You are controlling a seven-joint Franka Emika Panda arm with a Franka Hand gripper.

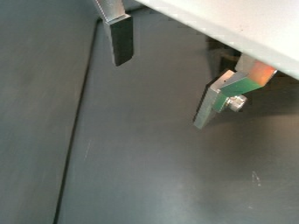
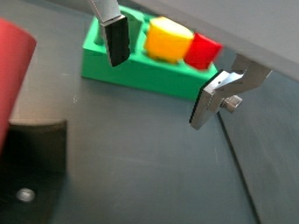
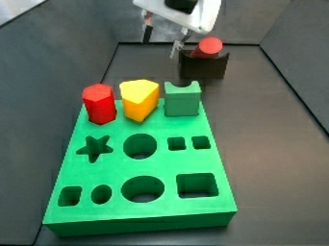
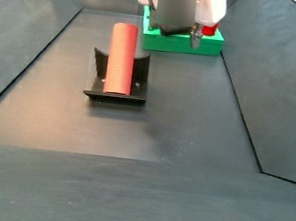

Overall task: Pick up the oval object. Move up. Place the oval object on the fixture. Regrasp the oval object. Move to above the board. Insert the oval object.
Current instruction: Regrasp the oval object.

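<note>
In a wrist view the gripper (image 1: 163,74) hangs over bare dark floor (image 1: 140,166), its two silver fingers spread well apart with nothing between them; one finger (image 1: 121,39) shows its dark pad, the second (image 1: 216,98) shows a screw on its plate. In a wrist view the gripper (image 2: 166,77) is again spread and empty, and beyond the fingers lies the green board (image 2: 135,72) with a yellow block (image 2: 169,40) and a red block (image 2: 204,50) standing on it; the peg (image 2: 14,70) fills one edge of the picture as a blurred salmon-red mass, with part of the dark fixture (image 2: 35,166) near it. In a side view the board (image 3: 141,163) lies in the foreground with a red hexagonal block (image 3: 99,104), a yellow block (image 3: 139,99) and a green block (image 3: 183,98) standing along its far edge; behind it the fixture (image 3: 203,66) carries the peg (image 3: 209,45), seen end-on, and the gripper (image 3: 176,46) hangs just beside it, raised. In a side view the peg (image 4: 121,57) lies lengthwise on the fixture (image 4: 118,84), untouched; the gripper (image 4: 178,25) is off to one side in front of the board (image 4: 179,41), apart from the peg, its jaws parted around nothing.
</note>
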